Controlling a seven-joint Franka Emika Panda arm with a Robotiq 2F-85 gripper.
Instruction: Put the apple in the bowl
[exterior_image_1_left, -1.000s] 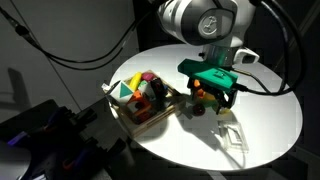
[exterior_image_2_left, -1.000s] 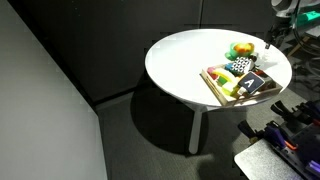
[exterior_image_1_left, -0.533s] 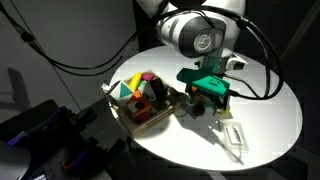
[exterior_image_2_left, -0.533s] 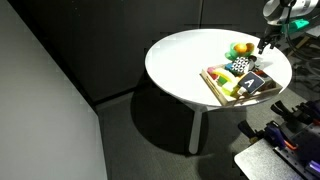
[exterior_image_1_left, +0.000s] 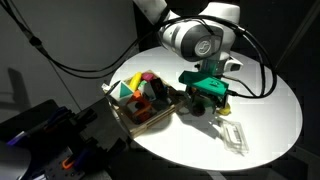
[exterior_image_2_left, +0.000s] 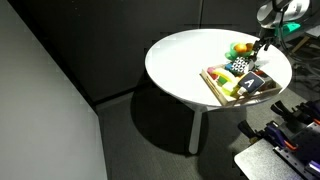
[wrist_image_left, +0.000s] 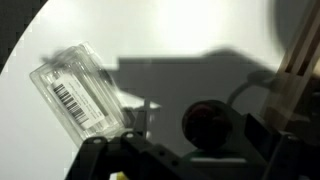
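In the wrist view the apple (wrist_image_left: 208, 123) is a dark round fruit lying in deep shadow on the white table (wrist_image_left: 170, 40). My gripper (wrist_image_left: 185, 150) is open, its two dark fingers spread wide to either side of the apple and apart from it. In an exterior view the gripper (exterior_image_1_left: 205, 102) hangs low over the table just beside the wooden tray, and the apple shows under it. In an exterior view the green bowl (exterior_image_2_left: 236, 50), with orange and yellow fruit in it, sits near the gripper (exterior_image_2_left: 262, 45).
A square wooden tray of coloured blocks (exterior_image_1_left: 140, 97) stands close to the gripper and also shows in an exterior view (exterior_image_2_left: 238, 80). A clear plastic box with a barcode (wrist_image_left: 80, 90) lies on the table and shows in an exterior view (exterior_image_1_left: 232, 135).
The arm has moved toward the tray and bowl and has come lower over the table. The tray, the box and the fruit have not moved.
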